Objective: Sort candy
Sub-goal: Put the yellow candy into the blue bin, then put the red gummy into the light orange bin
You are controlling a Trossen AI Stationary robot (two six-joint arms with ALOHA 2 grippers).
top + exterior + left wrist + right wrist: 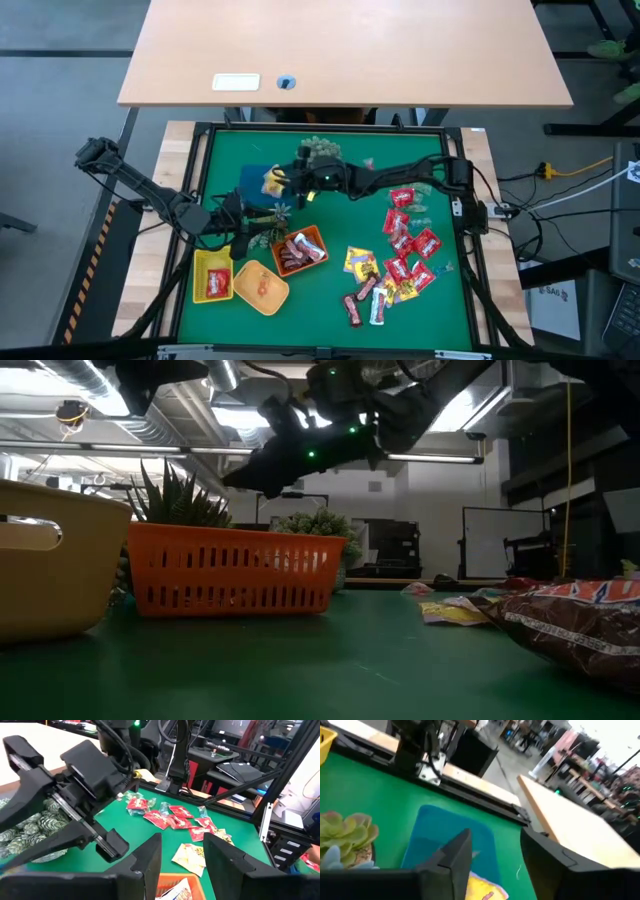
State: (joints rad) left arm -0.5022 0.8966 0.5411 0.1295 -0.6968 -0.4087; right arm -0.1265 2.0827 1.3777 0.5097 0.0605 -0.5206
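Candy (405, 255) scattered lower right of the mat, orange tray (300, 250) holding dark bars, yellow tray (213, 277) holding a red packet, my right claw (283, 180) upper centre, fingers spread above a yellow packet (482, 890), my left claw (262, 238) spread beside the orange tray, holding nothing.

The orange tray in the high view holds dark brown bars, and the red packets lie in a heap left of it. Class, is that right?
Not quite. The high view shows the red packets heaped right of the orange tray, not left. The dark brown bars are indeed in it.

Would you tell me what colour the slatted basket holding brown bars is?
Orange basket, clearest in the low view.
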